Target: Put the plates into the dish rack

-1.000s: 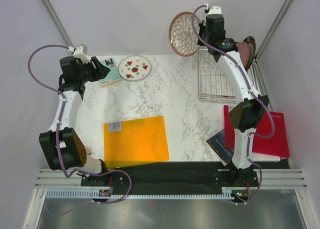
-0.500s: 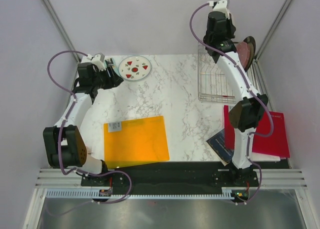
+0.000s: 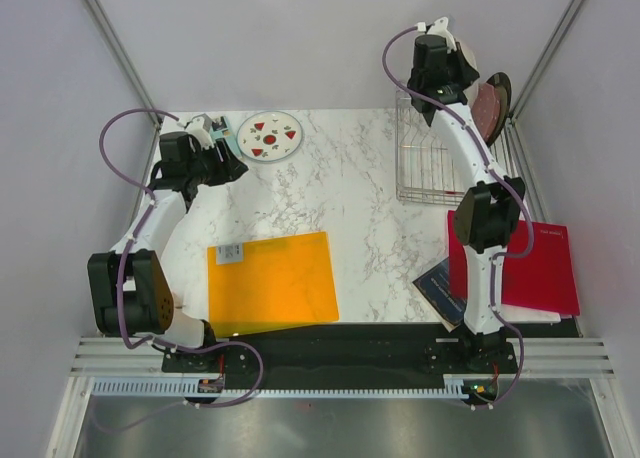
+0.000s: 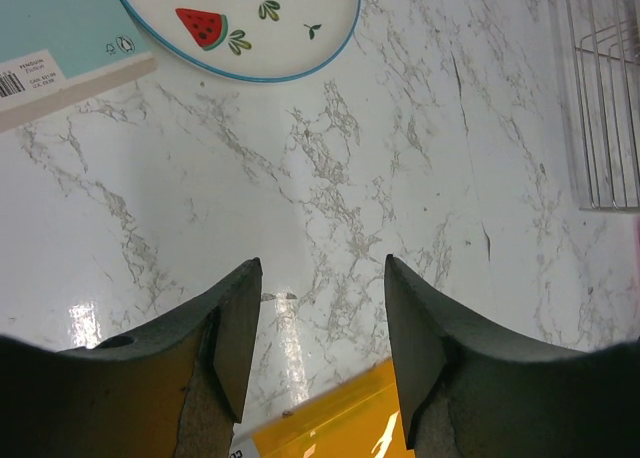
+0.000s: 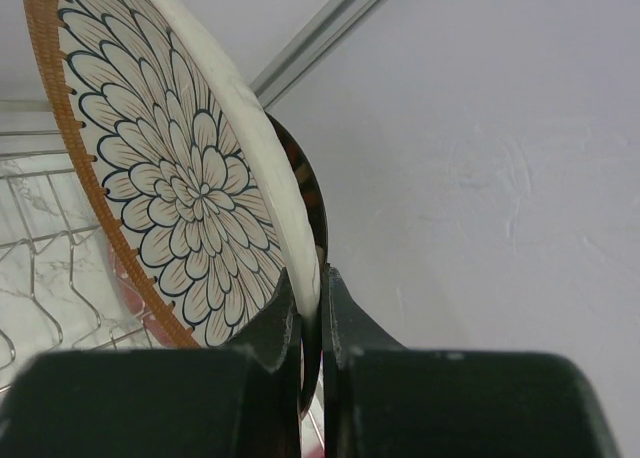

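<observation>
Right claw pinching lattice plate, now swung over dish rack

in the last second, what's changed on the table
The right gripper, shut on the lattice-patterned plate, swung it from facing the top camera left of the dish rack to edge-on over the rack's far end. The left gripper, open and empty, moved right, nearer the watermelon plate. That plate, the rack and the orange sheet stayed put.
</observation>
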